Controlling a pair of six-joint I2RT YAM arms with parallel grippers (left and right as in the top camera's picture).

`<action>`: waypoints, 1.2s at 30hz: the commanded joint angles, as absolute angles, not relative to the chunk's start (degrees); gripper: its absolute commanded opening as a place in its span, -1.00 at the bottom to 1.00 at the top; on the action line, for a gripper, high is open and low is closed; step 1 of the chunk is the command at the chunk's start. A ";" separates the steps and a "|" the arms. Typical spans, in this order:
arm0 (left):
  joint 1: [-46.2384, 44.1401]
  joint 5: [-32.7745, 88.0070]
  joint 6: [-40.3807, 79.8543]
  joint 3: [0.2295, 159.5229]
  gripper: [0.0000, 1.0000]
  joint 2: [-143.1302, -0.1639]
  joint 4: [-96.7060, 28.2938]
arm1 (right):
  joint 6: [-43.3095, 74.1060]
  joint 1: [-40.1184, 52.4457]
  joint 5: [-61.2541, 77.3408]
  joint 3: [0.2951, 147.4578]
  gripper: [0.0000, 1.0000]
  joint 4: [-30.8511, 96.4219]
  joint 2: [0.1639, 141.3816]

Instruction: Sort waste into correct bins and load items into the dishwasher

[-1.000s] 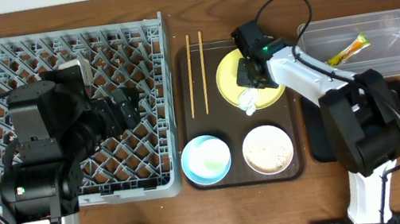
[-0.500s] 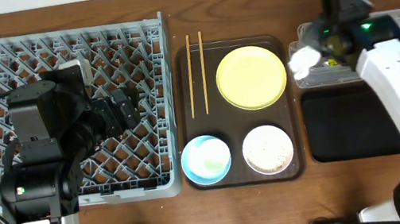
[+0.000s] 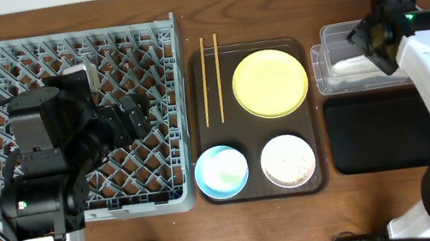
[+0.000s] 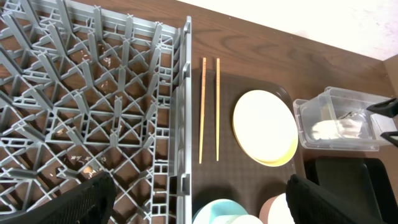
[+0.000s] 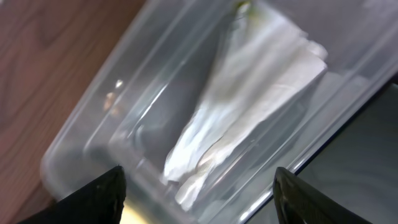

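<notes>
We are hovering our right gripper (image 5: 199,186), jaws spread and empty, over the tub (image 5: 93,143) — the napkin (image 5: 242,99) is lying inside it. Our left gripper (image 4: 196,193) is hanging above the rack (image 4: 74,93), jaws apart, grasping nothing.

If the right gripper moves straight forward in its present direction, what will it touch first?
Probably the white napkin, lying in the clear tub straight ahead of the open right gripper. The depth is hard to judge.

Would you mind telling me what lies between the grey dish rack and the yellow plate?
Two wooden chopsticks lie side by side between the dish rack and the yellow plate, on the brown tray, as the overhead view shows.
</notes>
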State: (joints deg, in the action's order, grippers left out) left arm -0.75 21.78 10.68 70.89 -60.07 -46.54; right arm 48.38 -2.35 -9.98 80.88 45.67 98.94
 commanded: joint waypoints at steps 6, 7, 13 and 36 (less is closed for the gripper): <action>-0.45 22.26 10.79 71.85 0.80 -59.96 -46.74 | 24.01 1.37 11.16 81.54 0.47 48.34 82.59; -0.45 22.26 10.79 71.85 0.81 -59.96 -46.74 | 22.31 2.46 13.34 81.54 0.48 49.63 81.12; -0.45 22.26 10.79 71.85 0.81 -59.96 -46.74 | 16.69 11.25 15.49 81.52 0.45 59.86 77.47; -0.45 26.61 10.83 71.85 0.80 -59.90 -49.12 | 16.67 40.75 15.49 66.81 -0.25 45.08 97.71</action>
State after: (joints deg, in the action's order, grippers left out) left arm -0.75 24.18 10.70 70.89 -60.07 -48.99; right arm 14.79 39.66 15.00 66.76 45.34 95.70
